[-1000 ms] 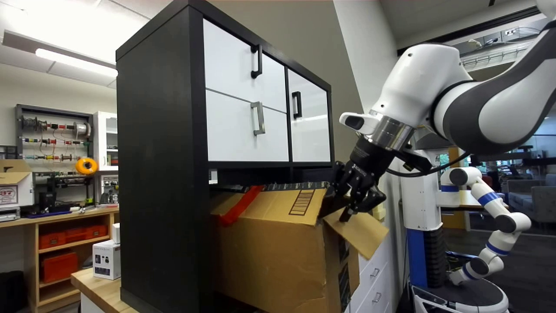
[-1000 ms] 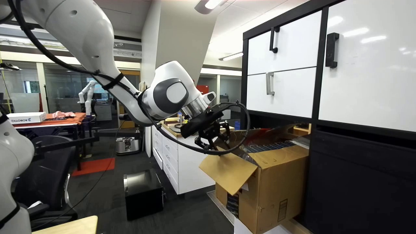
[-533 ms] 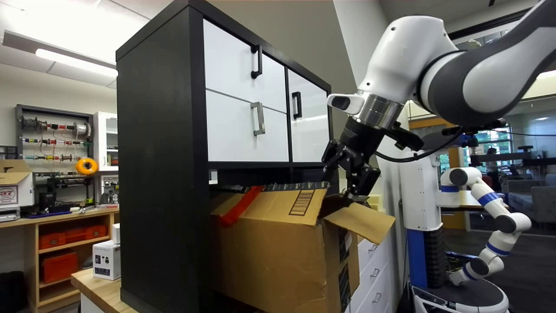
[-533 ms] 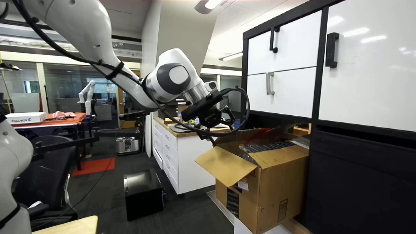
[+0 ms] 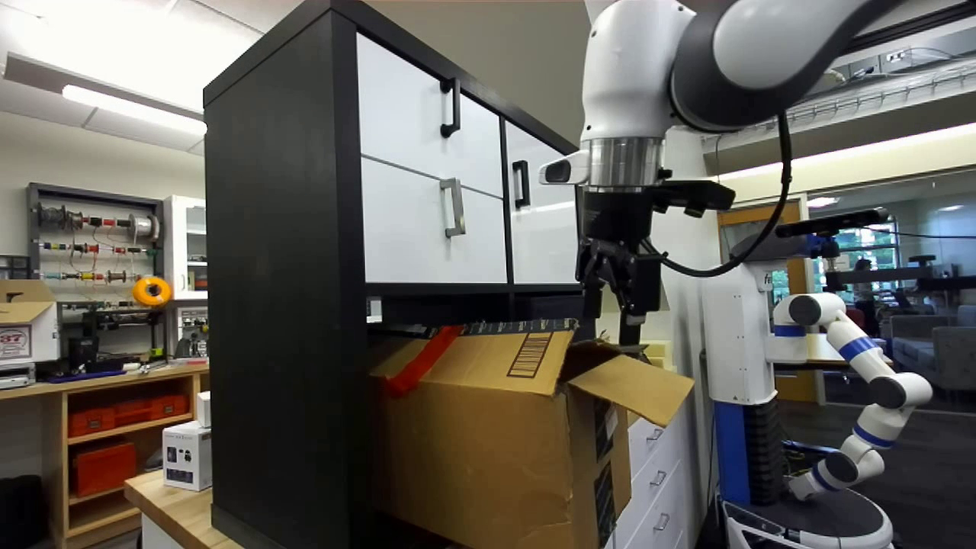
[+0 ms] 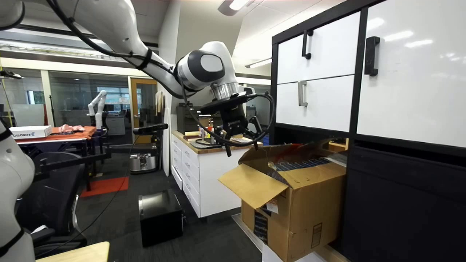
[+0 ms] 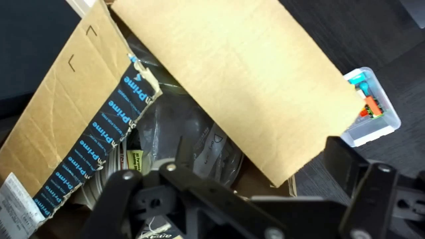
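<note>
Tool (image 6: 242, 148) raised, cardboard flap (image 7: 239, 83), "Prime" tape (image 7: 96, 136)

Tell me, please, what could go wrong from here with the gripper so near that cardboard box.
If the open gripper comes down, it might snag the flap sticking out from the cardboard box and bend it. The box juts out of the cabinet, so a push could perhaps shift or tip it. The black cable loops beside the gripper and may catch on the box's edge.
</note>
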Controlling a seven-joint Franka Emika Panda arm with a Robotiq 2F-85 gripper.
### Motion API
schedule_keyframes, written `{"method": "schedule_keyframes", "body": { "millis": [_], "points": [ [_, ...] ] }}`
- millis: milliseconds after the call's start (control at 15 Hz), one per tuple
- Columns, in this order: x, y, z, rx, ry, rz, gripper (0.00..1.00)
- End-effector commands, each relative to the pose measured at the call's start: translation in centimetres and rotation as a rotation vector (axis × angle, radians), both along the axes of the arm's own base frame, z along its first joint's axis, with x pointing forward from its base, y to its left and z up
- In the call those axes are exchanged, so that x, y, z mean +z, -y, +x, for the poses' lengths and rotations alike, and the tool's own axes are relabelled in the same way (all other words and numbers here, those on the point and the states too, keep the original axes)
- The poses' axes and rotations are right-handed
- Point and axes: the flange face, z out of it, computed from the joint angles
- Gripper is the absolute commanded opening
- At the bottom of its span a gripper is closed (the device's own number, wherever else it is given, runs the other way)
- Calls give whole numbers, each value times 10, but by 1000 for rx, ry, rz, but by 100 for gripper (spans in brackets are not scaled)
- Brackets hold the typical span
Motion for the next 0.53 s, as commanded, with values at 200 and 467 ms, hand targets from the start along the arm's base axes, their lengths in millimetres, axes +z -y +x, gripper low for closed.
{"method": "schedule_keyframes", "body": {
  "millis": [200,467],
  "points": [
    [22,8,23,-138,-79,94,100],
    [19,8,22,-116,-57,79,100]
  ]
}}
